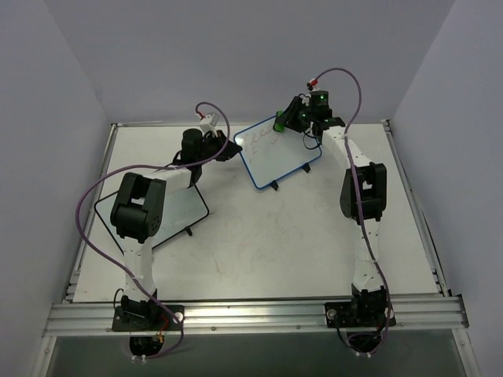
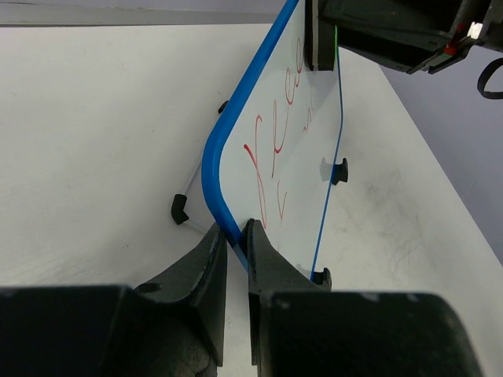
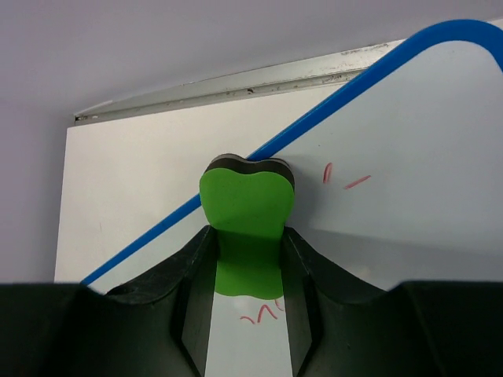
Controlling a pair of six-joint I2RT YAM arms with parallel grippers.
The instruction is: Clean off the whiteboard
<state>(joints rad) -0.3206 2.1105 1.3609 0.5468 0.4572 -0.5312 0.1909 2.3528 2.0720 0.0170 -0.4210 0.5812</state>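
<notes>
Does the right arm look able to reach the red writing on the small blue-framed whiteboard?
Probably yes: the right gripper holds a green foam eraser against the whiteboard, red marks beside it, nothing between.

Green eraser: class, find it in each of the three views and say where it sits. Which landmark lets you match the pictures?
Top external: the green eraser is at upper centre, at the far edge of the whiteboard.
Left wrist: at the top edge, right of centre, showing mostly its dark pad, against the board.
Right wrist: at the centre, against the board.
Shared landmark: the blue frame of the board.
</notes>
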